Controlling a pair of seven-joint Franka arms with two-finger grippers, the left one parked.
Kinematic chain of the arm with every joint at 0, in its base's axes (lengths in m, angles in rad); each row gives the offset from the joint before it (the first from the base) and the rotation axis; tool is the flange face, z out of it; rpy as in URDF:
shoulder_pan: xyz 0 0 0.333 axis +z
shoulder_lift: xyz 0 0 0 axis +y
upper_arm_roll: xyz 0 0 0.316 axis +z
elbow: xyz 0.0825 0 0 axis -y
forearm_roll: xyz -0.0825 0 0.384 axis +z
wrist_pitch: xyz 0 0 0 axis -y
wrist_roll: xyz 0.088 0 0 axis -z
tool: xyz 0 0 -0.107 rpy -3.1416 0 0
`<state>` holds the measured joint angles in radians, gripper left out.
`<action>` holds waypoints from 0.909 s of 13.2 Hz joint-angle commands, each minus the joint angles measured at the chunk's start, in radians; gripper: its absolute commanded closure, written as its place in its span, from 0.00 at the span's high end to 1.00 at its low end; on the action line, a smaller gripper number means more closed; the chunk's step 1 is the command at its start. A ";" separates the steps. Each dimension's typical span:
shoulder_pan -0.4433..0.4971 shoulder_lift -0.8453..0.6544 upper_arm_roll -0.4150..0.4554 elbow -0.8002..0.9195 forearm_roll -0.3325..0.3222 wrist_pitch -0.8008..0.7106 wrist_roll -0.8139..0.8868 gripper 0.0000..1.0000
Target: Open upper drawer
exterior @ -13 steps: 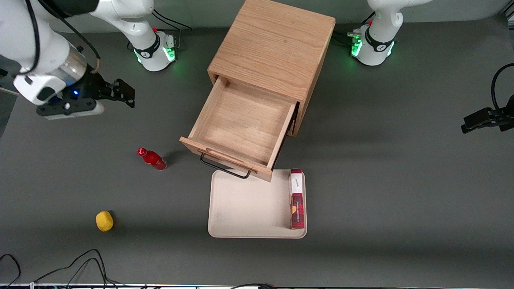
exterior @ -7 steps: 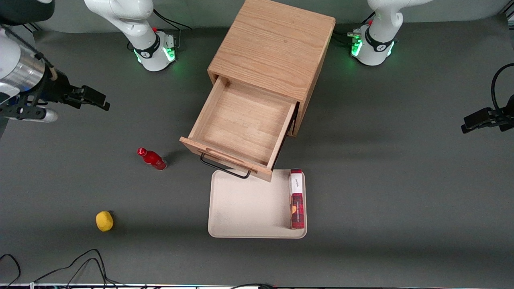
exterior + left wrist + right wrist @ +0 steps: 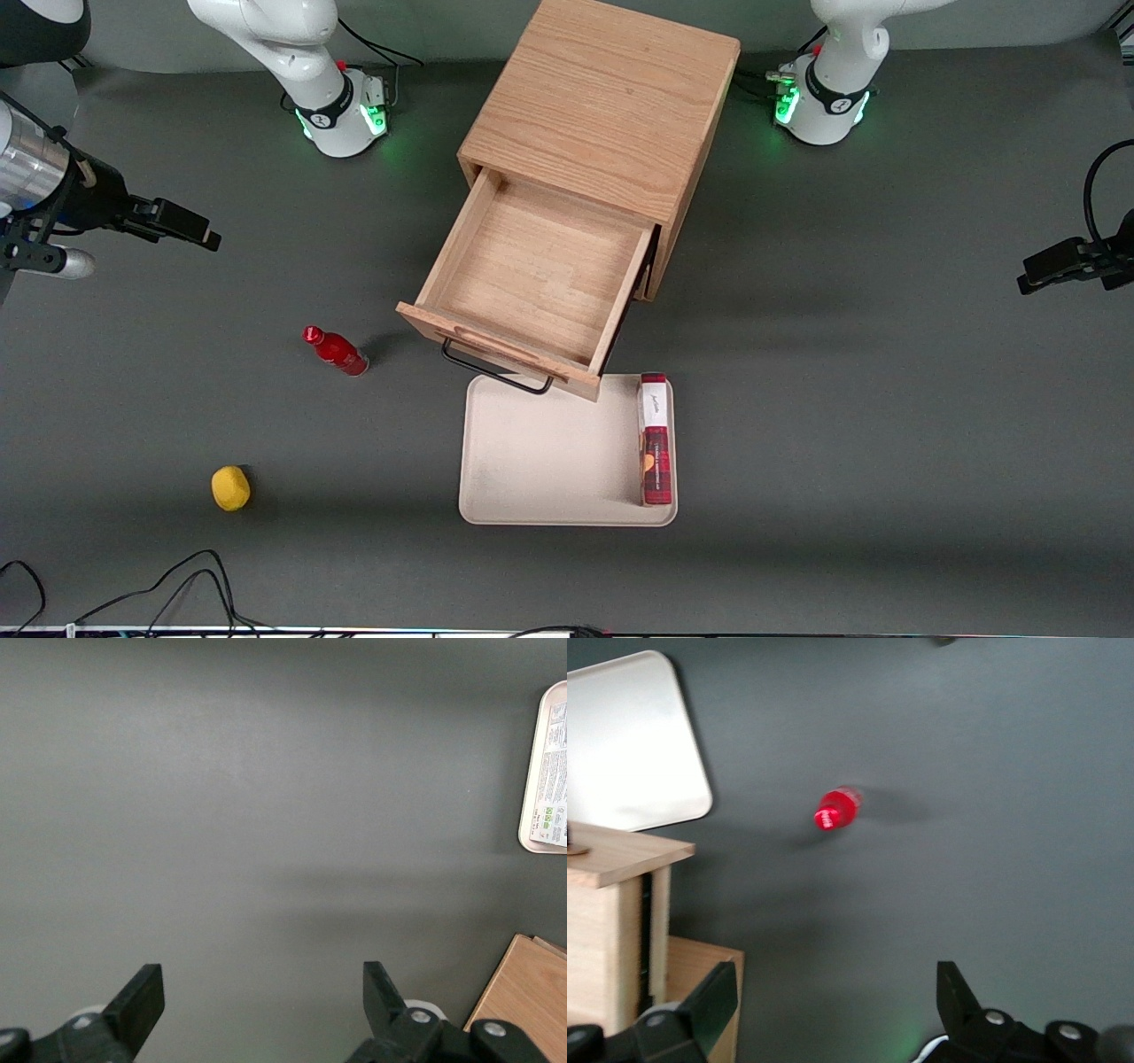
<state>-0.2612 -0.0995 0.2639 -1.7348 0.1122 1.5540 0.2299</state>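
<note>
From the front camera, you are looking at the upper drawer [image 3: 532,283] standing pulled well out of the cabinet [image 3: 602,97], its black handle [image 3: 492,372] overhanging the tray [image 3: 549,452]. Your gripper [image 3: 177,223] is hanging well apart from it, toward the working arm's end of the table, holding nothing. On the right wrist camera, you are seeing the fingers [image 3: 957,992] spread wide over bare table, the red bottle [image 3: 837,809] ahead. The pull looks finished to me; you are left only with parking the arm.
</note>
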 commanded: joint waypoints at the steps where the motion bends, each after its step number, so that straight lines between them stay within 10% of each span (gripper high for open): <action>1: -0.012 -0.028 0.014 -0.003 -0.058 -0.012 0.026 1.00; 12: -0.013 -0.034 0.012 -0.002 -0.105 -0.054 -0.133 1.00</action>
<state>-0.2612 -0.1161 0.2656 -1.7348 0.0283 1.5192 0.1380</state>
